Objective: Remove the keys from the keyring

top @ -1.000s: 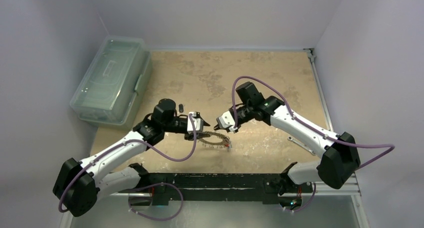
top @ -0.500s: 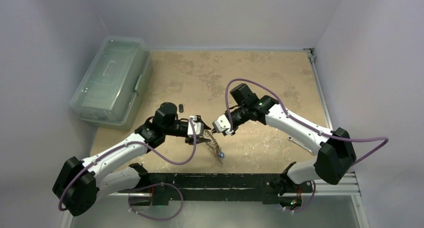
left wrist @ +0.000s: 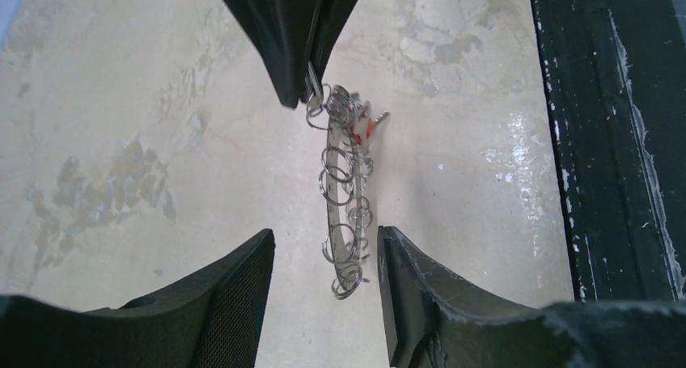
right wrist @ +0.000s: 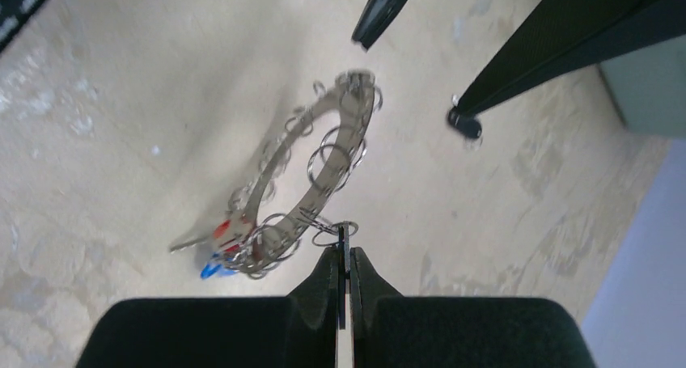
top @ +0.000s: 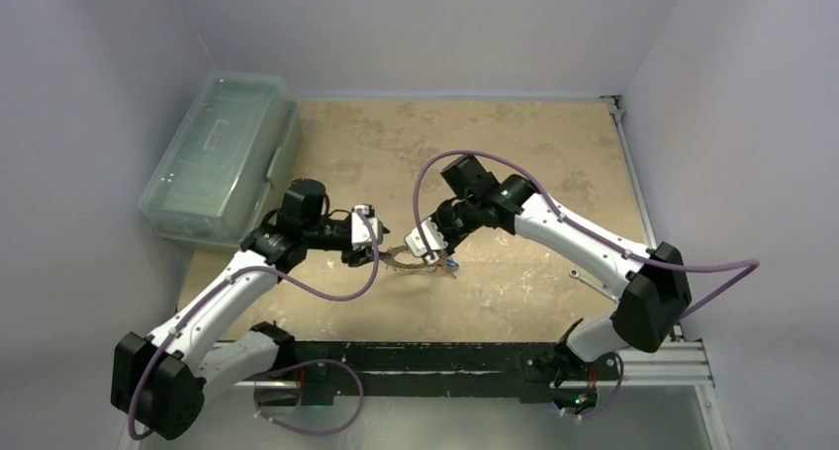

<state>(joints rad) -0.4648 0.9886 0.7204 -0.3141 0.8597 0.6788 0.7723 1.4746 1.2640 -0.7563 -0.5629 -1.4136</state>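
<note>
The keyring (right wrist: 322,159), a wide flat silvery band fringed with small wire rings, hangs tilted above the table. Keys cluster at its low end, one red-headed (right wrist: 223,226) and one blue-headed (right wrist: 212,268). My right gripper (right wrist: 346,251) is shut on a thin key that hangs from a small ring at the band's near edge. In the left wrist view the keyring (left wrist: 344,214) shows edge-on. Its near end lies between the fingers of my left gripper (left wrist: 323,247), which is open and touches nothing. In the top view both grippers, left (top: 368,234) and right (top: 427,244), face each other.
A clear lidded plastic box (top: 223,158) stands at the back left. A silver spanner (top: 592,287) lies by the right arm. A small black object (right wrist: 465,127) rests on the table beyond the keyring. The black mounting bar (top: 425,356) runs along the near edge.
The keyring hung above the table and turned. My left gripper widened and drew back to the left. My right gripper moved left with the keyring hanging from it.
</note>
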